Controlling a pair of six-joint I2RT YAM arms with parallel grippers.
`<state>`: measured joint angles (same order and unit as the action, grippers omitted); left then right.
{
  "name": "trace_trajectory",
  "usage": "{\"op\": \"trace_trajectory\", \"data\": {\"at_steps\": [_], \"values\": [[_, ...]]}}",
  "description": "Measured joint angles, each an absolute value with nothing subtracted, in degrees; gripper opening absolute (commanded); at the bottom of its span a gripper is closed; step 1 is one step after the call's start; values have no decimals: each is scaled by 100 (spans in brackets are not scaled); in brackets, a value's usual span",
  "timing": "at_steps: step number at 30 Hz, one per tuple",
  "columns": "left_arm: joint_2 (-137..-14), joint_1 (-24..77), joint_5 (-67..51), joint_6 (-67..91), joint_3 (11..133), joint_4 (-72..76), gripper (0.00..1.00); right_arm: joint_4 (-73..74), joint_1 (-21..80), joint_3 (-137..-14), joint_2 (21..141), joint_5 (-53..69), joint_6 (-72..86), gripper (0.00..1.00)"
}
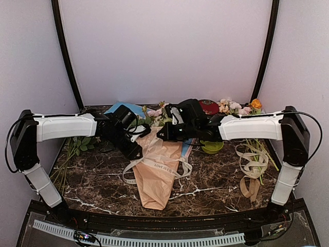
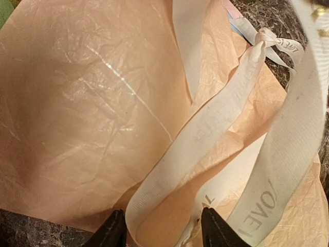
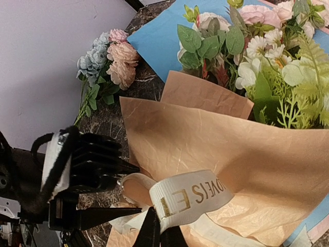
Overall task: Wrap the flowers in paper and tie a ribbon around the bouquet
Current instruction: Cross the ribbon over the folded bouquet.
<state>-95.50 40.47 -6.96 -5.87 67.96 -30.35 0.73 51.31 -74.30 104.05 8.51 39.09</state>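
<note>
Where my right fingertips (image 3: 151,231) meet, the right jaws are clenched on the ribbon (image 3: 190,198), pinching its cream band just beside the printed lettering. From that pinch the band arcs up and across the lower part of the paper (image 3: 205,149).

Left jaws: released. Their two dark fingertips (image 2: 110,231) stand apart, with a slack loop of ribbon lying in the gap between them. Whether it touches either one I cannot tell. More ribbon runs away up the left wrist view to a small knot near the paper's far edge.

Paper: tan, creased, folded round the stems as a cone. From above, the bouquet (image 1: 154,180) lies at the middle of the desk (image 1: 97,180), its point toward my bases and its open mouth away from them. The ribbon crosses it about halfway and trails off both sides. Both jaws sit at the cone's upper half, with my left arm (image 1: 67,126) reaching in from the left and my right arm (image 1: 252,127) from the right.

Beyond the paper's rim: the flowers (image 3: 257,56), pink and cream blooms, small white ones and green leaves, standing out of the cone mouth. Under and behind them lies a light blue sheet (image 3: 154,41), flat on the desk.

Farther off, a loose bunch with blue and peach blooms (image 3: 105,56) lies on the marble near the left wall, apart from the bouquet. At the far right is a bunch with an orange bloom (image 1: 255,104). Nearer than it, loose ribbon strips (image 1: 252,167) are heaped on the desk.
</note>
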Motion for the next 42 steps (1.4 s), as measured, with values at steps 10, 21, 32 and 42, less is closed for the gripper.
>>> {"op": "trace_trajectory", "data": {"at_steps": [10, 21, 32, 42], "values": [[-9644, 4040, -414, -666, 6796, -3002, 0, 220, 5120, -7614, 10451, 845, 3610, 0], [-8313, 4040, -932, -1203, 6123, -2543, 0, 401, 5028, -8252, 11284, 934, 3387, 0], [-7172, 4040, -1481, -1741, 5607, -1876, 0, 714, 4943, -8495, 11974, 1745, 3039, 0], [-7282, 4010, -596, -1723, 5719, -1487, 0, 899, 4945, -8333, 12053, 2095, 2779, 0]]}}
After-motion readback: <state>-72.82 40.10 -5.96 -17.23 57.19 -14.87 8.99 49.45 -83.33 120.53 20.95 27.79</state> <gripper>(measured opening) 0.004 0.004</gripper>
